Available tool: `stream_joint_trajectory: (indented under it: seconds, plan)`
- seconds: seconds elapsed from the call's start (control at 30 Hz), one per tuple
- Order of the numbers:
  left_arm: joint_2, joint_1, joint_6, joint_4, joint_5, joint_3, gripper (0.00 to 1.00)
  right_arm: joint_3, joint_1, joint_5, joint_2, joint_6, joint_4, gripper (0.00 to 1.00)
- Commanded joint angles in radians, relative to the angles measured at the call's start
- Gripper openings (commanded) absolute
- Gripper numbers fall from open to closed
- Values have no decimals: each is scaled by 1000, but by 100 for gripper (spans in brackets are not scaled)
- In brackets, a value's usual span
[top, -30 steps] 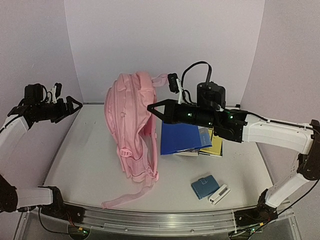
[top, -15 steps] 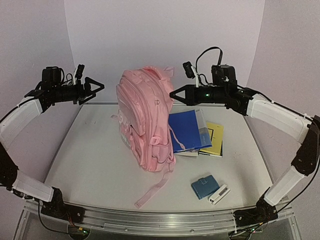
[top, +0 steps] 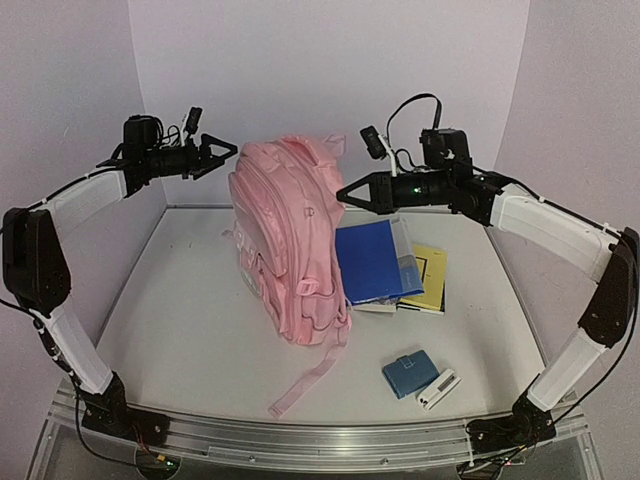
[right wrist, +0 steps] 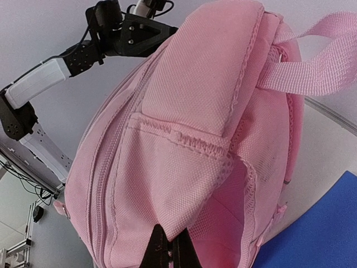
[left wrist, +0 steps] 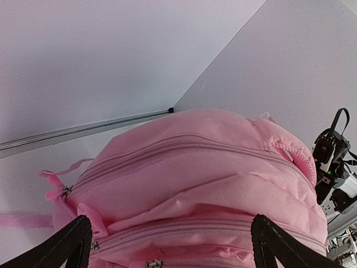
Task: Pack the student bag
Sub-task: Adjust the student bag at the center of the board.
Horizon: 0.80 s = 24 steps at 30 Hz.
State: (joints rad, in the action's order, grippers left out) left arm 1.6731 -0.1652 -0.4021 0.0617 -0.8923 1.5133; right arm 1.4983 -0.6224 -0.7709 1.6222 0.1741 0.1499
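The student bag [top: 285, 240], a large light-pink backpack, stands upright at the middle of the table. Its top handle [right wrist: 312, 53] points toward the back wall. My right gripper [top: 345, 194] is at the bag's right side, shut on its upper part. Its fingertips [right wrist: 169, 252] pinch the fabric. My left gripper [top: 226, 158] is open and hangs just off the bag's upper left. In the left wrist view the bag [left wrist: 195, 184] fills the space between the spread fingers [left wrist: 75, 245], which do not touch it.
A blue folder [top: 370, 262] lies right of the bag, over a yellow book [top: 428, 280]. A small blue case [top: 406, 374] and a white gadget [top: 438, 388] lie at the front right. A loose bag strap [top: 305, 385] trails toward the front edge.
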Motion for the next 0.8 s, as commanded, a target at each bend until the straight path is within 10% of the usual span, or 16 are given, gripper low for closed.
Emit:
stream_joint_trajectory:
  seconds: [0.0,0.43,0.77]
  plan:
    - [79,-50,11,-114,-65,132,100,-17,2,-56,14,-25,60,0]
    - [169,-149,38,-128,-130,205,93,-25,3,37,41,-7,63,0]
    - [2,-157,78,-92,-116,31,13,51,-1,181,146,60,42,0]
